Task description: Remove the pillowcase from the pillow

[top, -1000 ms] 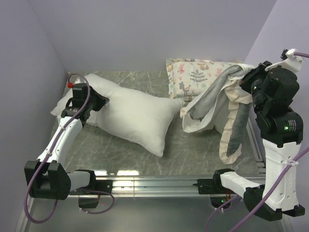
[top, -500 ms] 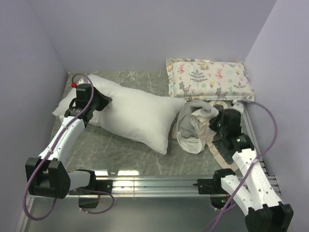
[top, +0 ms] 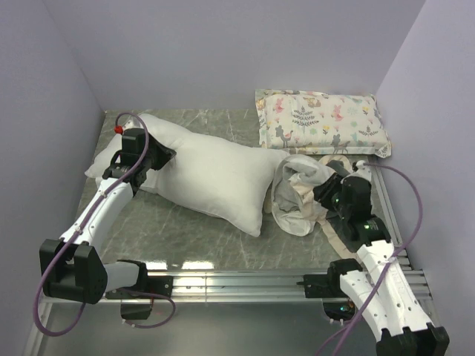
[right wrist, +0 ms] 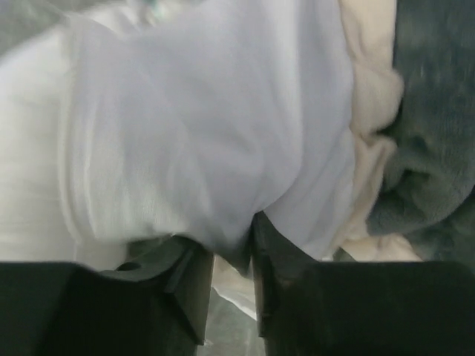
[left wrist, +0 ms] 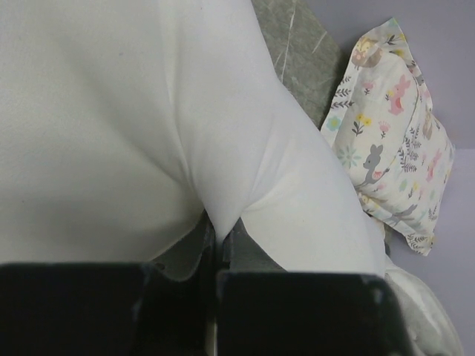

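The plain white pillow (top: 211, 174) lies bare across the left and middle of the table. My left gripper (top: 154, 157) is shut on a pinch of its fabric near its left end; the wrist view shows the white cloth (left wrist: 148, 119) drawn into the closed jaws (left wrist: 217, 241). The pillowcase (top: 300, 196) is off the pillow, crumpled in a heap at the right, white inside up with grey plush (right wrist: 434, 126) and cream frill showing. My right gripper (top: 326, 194) rests low on the heap, opening on a fold of its white lining (right wrist: 230, 245).
A smaller animal-and-plant print pillow (top: 323, 122) lies at the back right against the wall. Purple walls close in on the left, back and right. A metal rail (top: 237, 283) runs along the near edge.
My right arm has dropped from high up, bringing the hanging pillowcase down into a heap on the table. The left gripper has shifted slightly with the pillow.
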Tool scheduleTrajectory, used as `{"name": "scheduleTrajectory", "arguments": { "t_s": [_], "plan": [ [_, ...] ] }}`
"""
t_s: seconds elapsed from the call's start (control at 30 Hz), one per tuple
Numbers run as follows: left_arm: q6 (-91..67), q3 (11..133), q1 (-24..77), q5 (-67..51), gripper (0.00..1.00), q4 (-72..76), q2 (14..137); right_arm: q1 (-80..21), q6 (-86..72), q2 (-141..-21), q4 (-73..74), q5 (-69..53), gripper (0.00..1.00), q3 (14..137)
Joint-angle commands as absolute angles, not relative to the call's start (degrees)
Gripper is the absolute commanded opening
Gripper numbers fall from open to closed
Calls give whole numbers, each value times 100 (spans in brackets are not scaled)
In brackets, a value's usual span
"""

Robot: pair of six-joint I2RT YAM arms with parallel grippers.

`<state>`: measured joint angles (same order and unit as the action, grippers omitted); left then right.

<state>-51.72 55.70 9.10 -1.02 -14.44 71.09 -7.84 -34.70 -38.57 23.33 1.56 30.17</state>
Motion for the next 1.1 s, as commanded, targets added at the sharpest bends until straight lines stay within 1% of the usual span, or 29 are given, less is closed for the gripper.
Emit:
{"name": "scheduleTrajectory", "arguments": {
  "t_s": [0.0,0.07,0.1,0.17,0.2,0.23,0.3,0.33,0.37,0.4,0.47,0.5,0.53,0.63,0.8,1.07],
  "plan": [
    [-5133,5608,976,-132,0,-1178,6944,-791,-3086,-3612,2469,220,48,3970],
    [-5107,5607,976,-149,1,-1186,6908,-782,-2998,-3717,2733,193,55,4279],
    [-5080,5625,976,-176,2,-1204,6891,-791,-2927,-3761,2786,185,64,4498],
    [-4993,5678,976,-228,7,-1248,6856,-791,-2866,-3849,2812,141,72,4657],
    [-4957,5704,976,-255,10,-1265,6829,-791,-2813,-3884,2813,149,85,4815],
    [-4896,5748,976,-351,19,-1274,6803,-808,-2786,-3972,2821,193,87,4877],
    [-4668,5809,984,-465,32,-1353,6706,-817,-2734,-4060,2760,237,93,5105],
    [-4589,5879,993,-509,46,-1397,6671,-835,-2725,-4182,2725,211,93,5176],
    [-4431,5915,1019,-527,51,-1432,6593,-878,-2707,-4236,2664,141,95,5255],
    [-4351,5932,1046,-510,60,-1520,6540,-888,-2655,-4376,2533,19,95,5412],
    [-4193,5941,1098,-501,66,-1573,6373,-958,-2654,-4543,2426,18,96,5589],
    [-4140,5933,1125,-510,80,-1634,6320,-967,-2646,-4701,2374,-139,96,5738],
    [-4079,5950,1160,-492,91,-1678,6241,-975,-2646,-4789,2208,-175,96,5791],
    [-3816,5863,1458,-396,92,-1714,6039,-976,-2619,-5132,1978,-255,97,6037],
    [-3551,5599,1775,-176,91,-1652,5731,-976,-2610,-5773,2048,-317,98,6539],
    [-3367,5599,1854,-299,92,-1898,5493,-975,-2593,-5713,1653,-387,100,6022]
  ]
}}
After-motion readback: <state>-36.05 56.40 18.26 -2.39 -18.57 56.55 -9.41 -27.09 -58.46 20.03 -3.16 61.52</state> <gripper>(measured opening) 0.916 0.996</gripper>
